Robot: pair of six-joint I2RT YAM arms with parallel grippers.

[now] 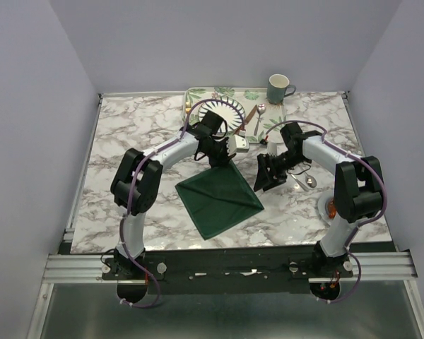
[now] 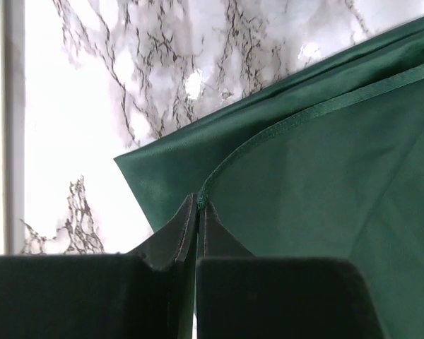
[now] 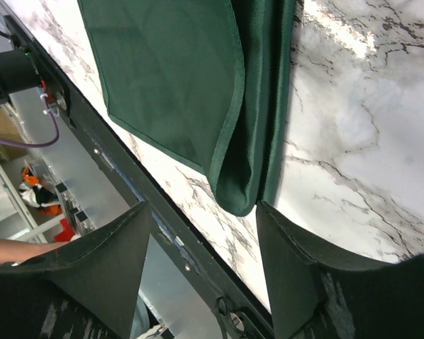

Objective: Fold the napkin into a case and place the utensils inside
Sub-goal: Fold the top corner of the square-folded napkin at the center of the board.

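The dark green napkin (image 1: 219, 201) lies folded on the marble table, one corner pointing away from the arms. My left gripper (image 1: 222, 159) is at that far corner, shut on the napkin's hemmed edge (image 2: 230, 159), which rises pinched between my fingertips (image 2: 199, 203). My right gripper (image 1: 261, 180) stands open at the right corner. The folded corner of the napkin (image 3: 237, 187) sits just ahead of its gap (image 3: 203, 206). On the tray, a silver spoon (image 1: 260, 111) and a brown knife (image 1: 249, 119) lie beside the plate, and a gold fork (image 1: 189, 107) lies on its left.
A leaf-patterned tray (image 1: 258, 95) at the back holds a striped plate (image 1: 222, 111). A green mug (image 1: 278, 88) stands behind it. A shiny silver piece (image 1: 307, 182) lies right of my right gripper. The table's front rail (image 3: 127, 169) runs close below the napkin.
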